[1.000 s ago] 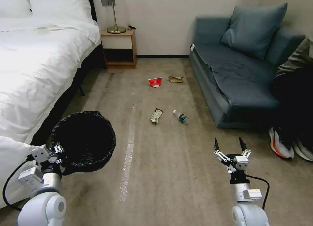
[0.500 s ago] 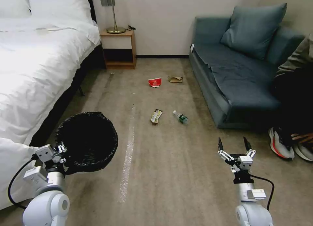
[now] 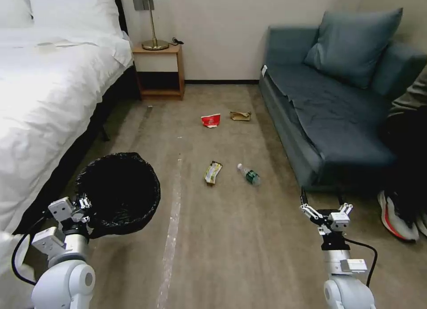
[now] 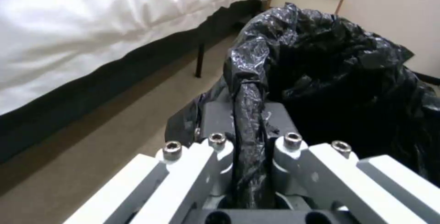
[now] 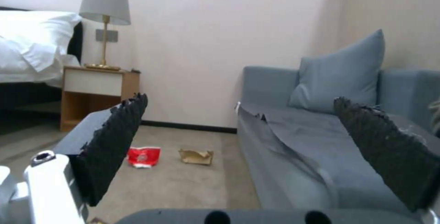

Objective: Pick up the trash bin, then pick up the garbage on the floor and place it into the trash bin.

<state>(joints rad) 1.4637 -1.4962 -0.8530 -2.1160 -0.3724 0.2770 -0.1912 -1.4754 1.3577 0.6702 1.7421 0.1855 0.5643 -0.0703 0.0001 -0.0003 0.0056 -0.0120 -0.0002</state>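
Trash bin (image 3: 118, 193) stays gripped; garbage (image 3: 213, 172) looms nearer.

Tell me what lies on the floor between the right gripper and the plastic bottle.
Bare carpet: the head view shows nothing between the right gripper and the plastic bottle.

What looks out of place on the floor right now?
Four litter pieces lie on the beige carpet: a crushed red-and-white paper cup and crumpled brown paper farther off, a yellow-brown snack wrapper and a clear plastic bottle with green label, on its side, nearer. The grey-blue sofa's seat cover looks rumpled.
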